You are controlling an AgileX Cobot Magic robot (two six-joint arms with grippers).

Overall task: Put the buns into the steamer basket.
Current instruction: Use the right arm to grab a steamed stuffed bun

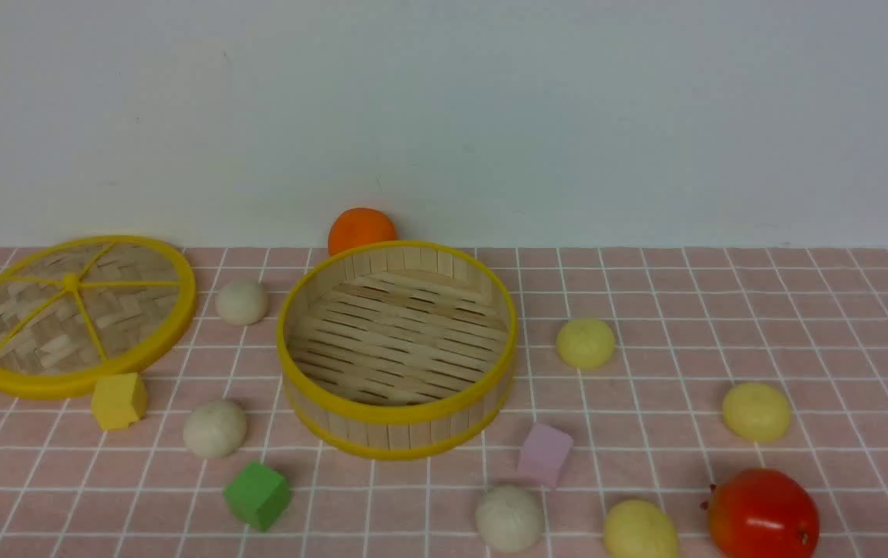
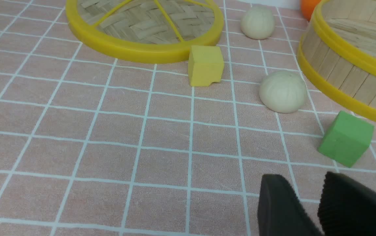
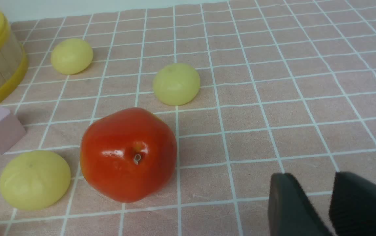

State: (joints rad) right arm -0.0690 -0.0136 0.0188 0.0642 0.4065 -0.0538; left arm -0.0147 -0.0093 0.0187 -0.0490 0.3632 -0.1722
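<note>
Hovering above the checked cloth, your left gripper and right gripper were narrowly parted and empty. The steamer basket sat bare, its lid laid aside so it could receive the white buns, mostly to its left, and yellow buns to its right.

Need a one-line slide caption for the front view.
Empty steamer basket at centre, six buns scattered around it on the pink grid cloth, lid at left.

Steamer basket: open-topped, unobstructed from above. Obstacles close by: pink cube, green cube, orange fruit.
</note>
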